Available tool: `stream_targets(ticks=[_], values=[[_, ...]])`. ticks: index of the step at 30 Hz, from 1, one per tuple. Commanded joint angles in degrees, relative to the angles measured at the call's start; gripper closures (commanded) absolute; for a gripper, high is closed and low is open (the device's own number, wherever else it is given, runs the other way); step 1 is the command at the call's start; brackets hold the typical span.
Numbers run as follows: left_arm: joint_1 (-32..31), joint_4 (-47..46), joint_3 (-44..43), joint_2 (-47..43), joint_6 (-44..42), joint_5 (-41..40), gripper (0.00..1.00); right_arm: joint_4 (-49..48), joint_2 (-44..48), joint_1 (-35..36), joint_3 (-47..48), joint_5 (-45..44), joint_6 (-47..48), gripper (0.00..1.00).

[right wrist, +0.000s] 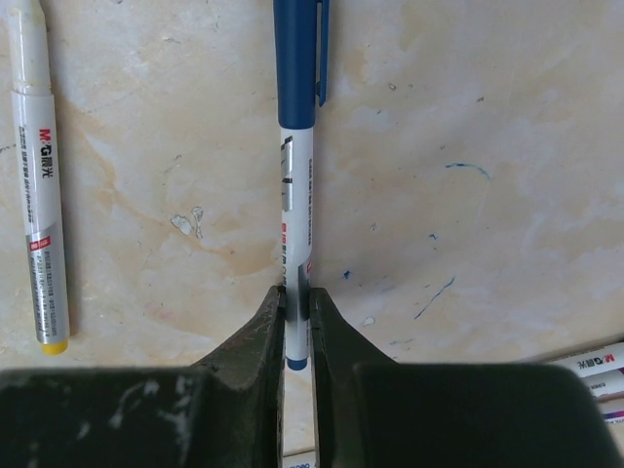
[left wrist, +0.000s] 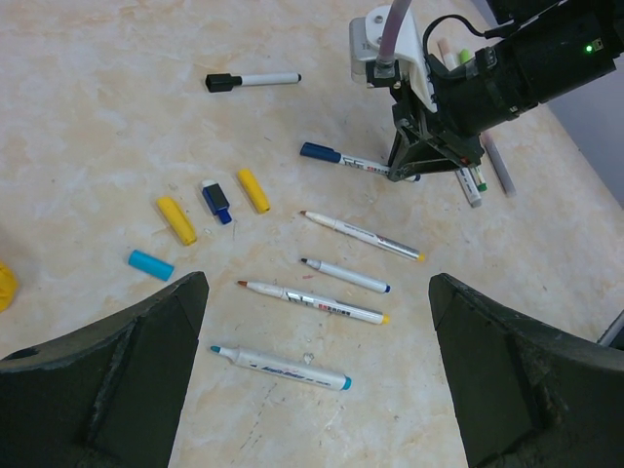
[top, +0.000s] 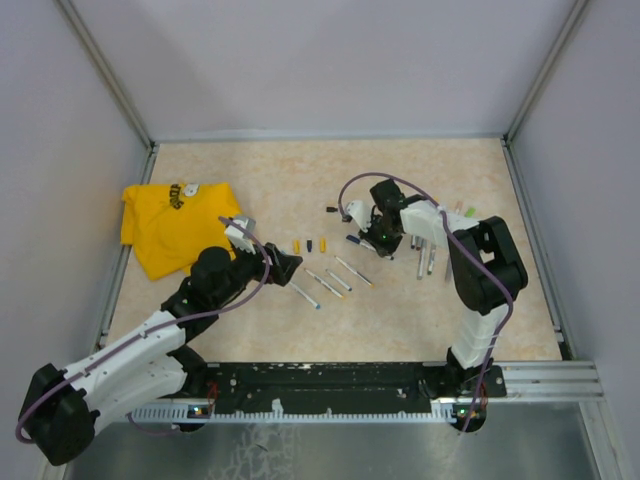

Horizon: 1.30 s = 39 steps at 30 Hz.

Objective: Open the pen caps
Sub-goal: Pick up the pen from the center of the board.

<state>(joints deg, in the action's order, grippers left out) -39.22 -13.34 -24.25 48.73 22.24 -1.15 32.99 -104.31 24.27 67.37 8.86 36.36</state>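
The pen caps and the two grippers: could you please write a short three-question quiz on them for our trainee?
1. True or false: the right gripper is shut on the barrel of the blue-capped pen.
2. In the left wrist view, how many loose caps lie on the table? A) two B) four C) seven
3. Fill in: the lone pen at the top of the left wrist view wears a ____ cap.
Key: 1 true; 2 B; 3 black.

The held pen [right wrist: 295, 224] has its dark blue cap [right wrist: 297, 58] cut by the top edge. The right gripper [left wrist: 405, 174] partly hides other pens [left wrist: 472, 187].
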Motion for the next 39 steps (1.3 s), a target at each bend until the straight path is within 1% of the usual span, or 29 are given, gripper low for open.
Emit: stream_targets(ticks=[1, 39], values=[[0.29, -2.64, 0.5, -0.43, 0.95, 1.4, 0.0, -0.54, -0.19, 0.43, -0.01, -1.99, -1.0, 0.9], [0.29, -5.88, 1.62, 1.83, 2.72, 2.99, 0.0, -1.09, -0.54, 0.43, -0.2, -2.1, -1.45, 0.82]])
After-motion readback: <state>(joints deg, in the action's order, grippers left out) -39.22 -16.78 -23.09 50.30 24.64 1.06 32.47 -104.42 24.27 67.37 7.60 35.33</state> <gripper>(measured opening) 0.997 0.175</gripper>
